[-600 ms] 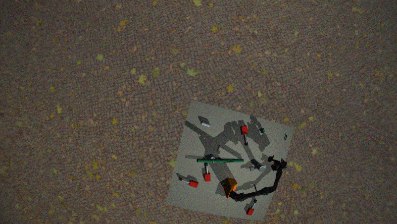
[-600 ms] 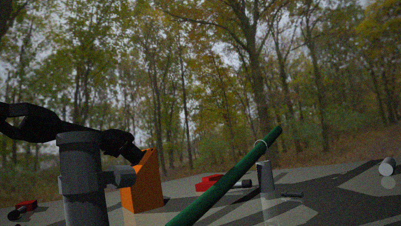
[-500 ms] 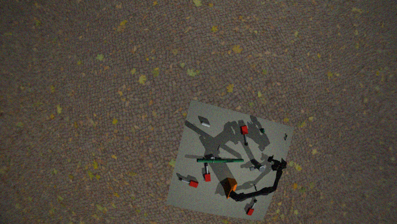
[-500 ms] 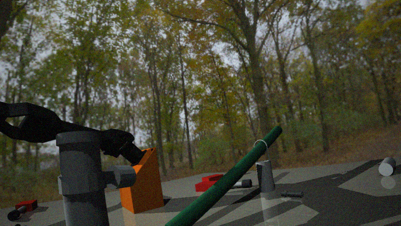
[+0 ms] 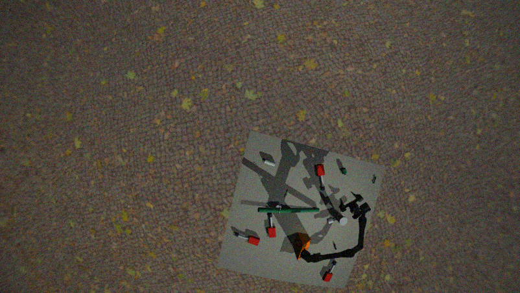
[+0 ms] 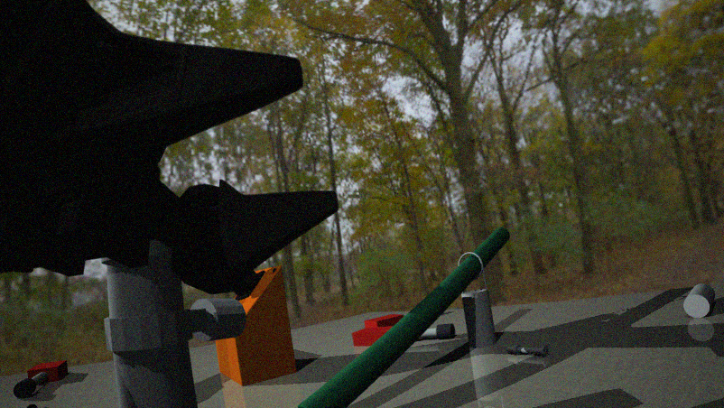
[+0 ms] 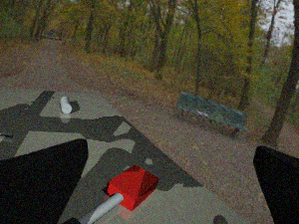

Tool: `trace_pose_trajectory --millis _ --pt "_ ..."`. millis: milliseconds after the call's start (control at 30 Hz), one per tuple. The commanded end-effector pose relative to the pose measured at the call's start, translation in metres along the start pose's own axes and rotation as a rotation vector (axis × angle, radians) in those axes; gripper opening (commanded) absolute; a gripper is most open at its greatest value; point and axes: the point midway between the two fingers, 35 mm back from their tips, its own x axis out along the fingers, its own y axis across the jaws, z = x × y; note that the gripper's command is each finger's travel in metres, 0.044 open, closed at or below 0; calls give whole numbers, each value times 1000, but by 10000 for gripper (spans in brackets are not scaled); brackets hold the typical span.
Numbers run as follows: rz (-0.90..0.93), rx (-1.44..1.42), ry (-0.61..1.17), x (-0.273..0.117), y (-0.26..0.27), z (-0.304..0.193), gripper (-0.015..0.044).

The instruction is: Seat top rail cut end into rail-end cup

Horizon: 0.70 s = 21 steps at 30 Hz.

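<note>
The green rail (image 5: 302, 209) (image 6: 395, 337) passes through the wire ring of the loop cap on the small grey post (image 6: 478, 321). Its right end in the top view is free, left of and apart from the rail-end cup (image 5: 330, 220) (image 6: 220, 319). The cup hangs on the brace band (image 6: 129, 334) near the top of the big grey post (image 5: 343, 220) (image 6: 146, 377). My black gripper (image 5: 347, 196) (image 6: 319, 136) (image 7: 170, 146) is wide open and empty, above the big post's level and clear of the rail. The rail's near end is cut off in the exterior view.
An orange wedge stand (image 5: 301, 244) (image 6: 264, 334) is at the arm's base. Several red-headed tools lie around, one (image 5: 320, 170) (image 7: 134, 187) below the gripper's view. A white cylinder (image 5: 269, 162) (image 6: 698, 302) (image 7: 66, 105) and a small green piece (image 5: 343, 170) lie toward the back edge.
</note>
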Motion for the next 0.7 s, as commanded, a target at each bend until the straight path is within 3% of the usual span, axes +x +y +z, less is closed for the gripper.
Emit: trace_pose_trajectory --millis 0,333,667 --pt "127 250 191 45 47 27 440" --pt "185 584 653 90 155 72 440" --pt "-145 685 1060 72 248 108 440"
